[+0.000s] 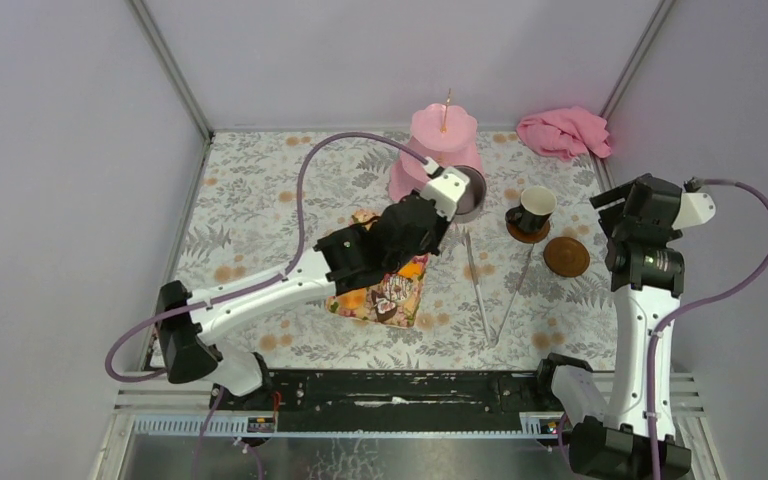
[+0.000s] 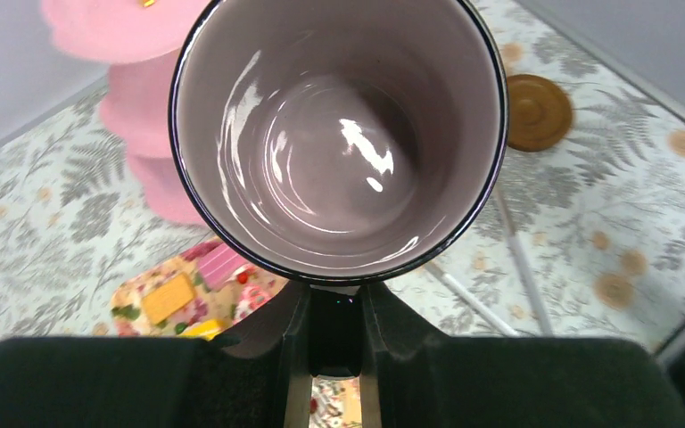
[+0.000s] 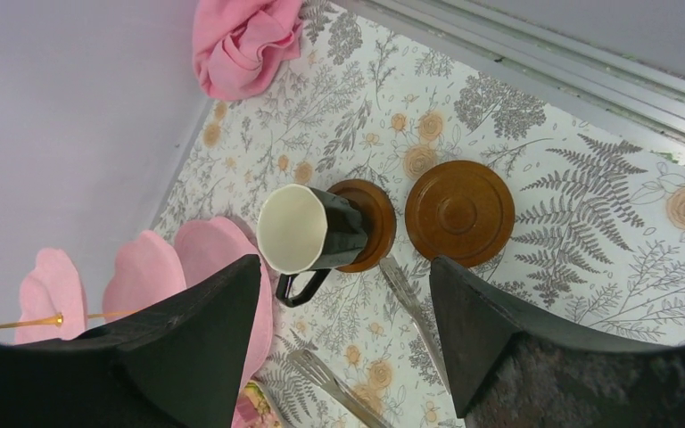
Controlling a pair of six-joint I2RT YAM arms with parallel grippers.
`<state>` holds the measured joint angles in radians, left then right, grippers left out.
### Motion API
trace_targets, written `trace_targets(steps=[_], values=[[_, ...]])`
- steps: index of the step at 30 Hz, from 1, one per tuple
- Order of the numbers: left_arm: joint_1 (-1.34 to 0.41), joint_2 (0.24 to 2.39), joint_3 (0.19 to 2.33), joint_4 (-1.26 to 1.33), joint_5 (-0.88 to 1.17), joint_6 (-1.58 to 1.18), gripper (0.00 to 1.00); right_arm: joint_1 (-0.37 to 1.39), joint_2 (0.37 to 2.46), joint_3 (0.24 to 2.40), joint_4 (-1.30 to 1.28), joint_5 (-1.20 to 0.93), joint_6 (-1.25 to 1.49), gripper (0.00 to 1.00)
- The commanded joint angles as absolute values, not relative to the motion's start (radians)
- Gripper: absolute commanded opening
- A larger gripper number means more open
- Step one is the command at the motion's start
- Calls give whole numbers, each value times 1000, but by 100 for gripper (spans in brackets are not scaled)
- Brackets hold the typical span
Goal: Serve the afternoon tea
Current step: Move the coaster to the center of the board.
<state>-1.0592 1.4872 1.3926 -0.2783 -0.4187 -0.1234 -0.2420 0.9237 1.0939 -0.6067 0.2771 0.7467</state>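
A fern-and-rose tablecloth (image 1: 260, 210) covers the table inside pale walls. We see the left gripper (image 2: 334, 308) clamped on the handle of the grey mug (image 2: 339, 134), which it holds off the cloth just in front of the pink stand (image 1: 443, 140). The mug's mouth faces back toward the wrist. The bare brown coaster (image 1: 566, 256) lies to the mug's right and nearer us, past the black mug (image 1: 533, 208), which stands on a second coaster (image 3: 376, 223). The right gripper (image 3: 346, 294) hangs with its jaws wide apart and holds nothing, above that pair. It is closer to the bare coaster, but we judge the left arm must carry the mug rightward across the black mug's side.
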Motion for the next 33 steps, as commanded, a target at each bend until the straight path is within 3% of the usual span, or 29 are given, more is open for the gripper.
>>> trace_targets(steps=[1, 8, 14, 27, 33], values=[[-1125, 1544, 1513, -214, -367, -74, 0, -236, 870, 1199, -672, 355, 772, 77], [-1154, 1713, 1624, -188, -253, -78, 0, -236, 866, 1382, -721, 406, 789, 77], [-1154, 1902, 1777, -148, -96, -63, 0, -236, 915, 1506, -687, 315, 715, 76], [-1074, 2297, 2252, -213, 150, -117, 0, -236, 946, 1503, -574, 240, 537, 73], [-1067, 2374, 2304, -215, 165, -129, 0, -235, 950, 1503, -557, 222, 548, 73]])
